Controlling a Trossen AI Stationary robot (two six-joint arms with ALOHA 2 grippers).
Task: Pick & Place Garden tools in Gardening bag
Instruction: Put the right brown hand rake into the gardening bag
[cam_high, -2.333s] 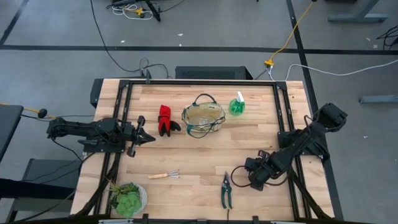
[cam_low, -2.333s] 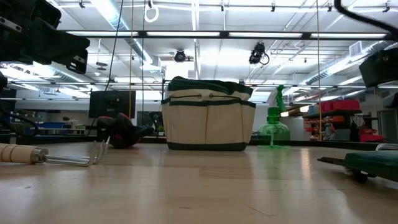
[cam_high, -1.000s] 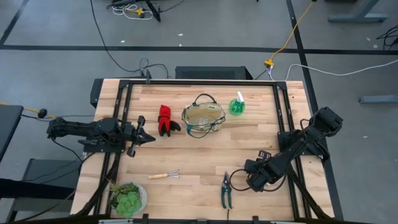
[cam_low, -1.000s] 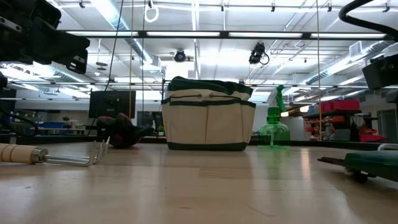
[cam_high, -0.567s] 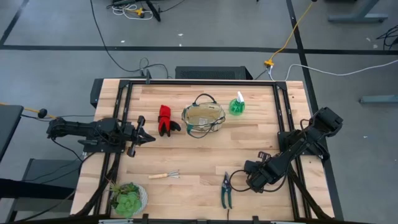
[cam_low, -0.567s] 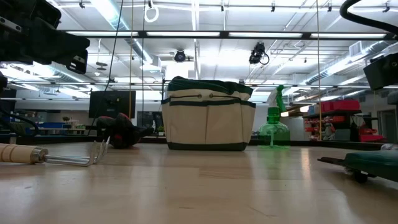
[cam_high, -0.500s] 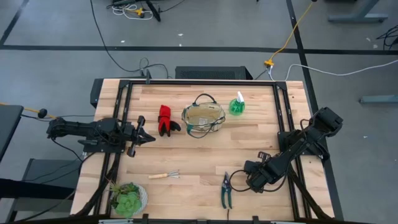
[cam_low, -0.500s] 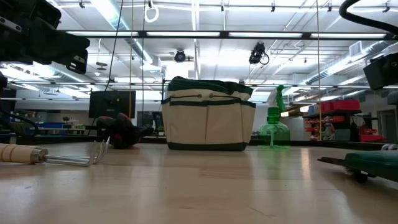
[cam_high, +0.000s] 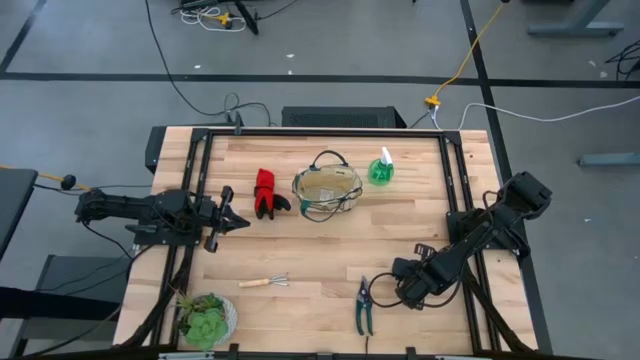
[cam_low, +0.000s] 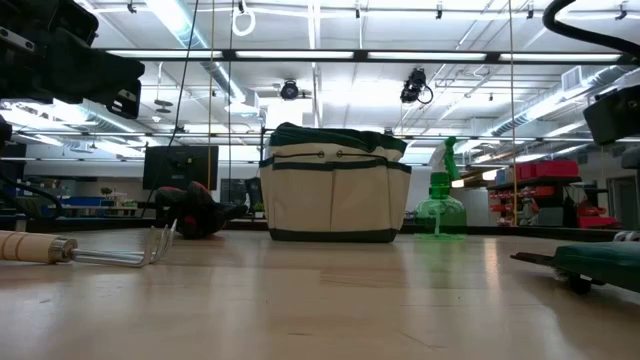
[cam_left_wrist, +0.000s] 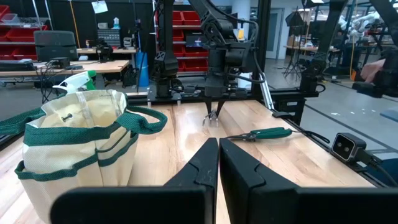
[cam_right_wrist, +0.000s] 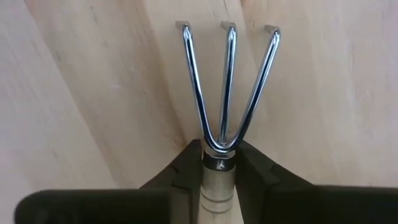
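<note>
Right jaws clamped on a three-pronged fork; left jaws pressed together, empty.
The right gripper (cam_right_wrist: 221, 152) pinches the three-pronged fork (cam_right_wrist: 227, 87) at its metal collar. The chrome tines are smooth and splayed, and the pale handle runs back between the dark fingers, over the table's (cam_high: 330, 250) blond planks near the front right. Just beside it lie the green-handled pruning shears (cam_high: 363, 305). The round tan fabric gardening bag (cam_low: 335, 195) stands mid-table, green-trimmed, between the red-and-black gloves (cam_high: 266, 192) and the green spray bottle (cam_high: 381, 170). A wooden-handled mini rake (cam_high: 266, 282) lies front left. The left gripper (cam_high: 235, 222) waits at the left edge.
</note>
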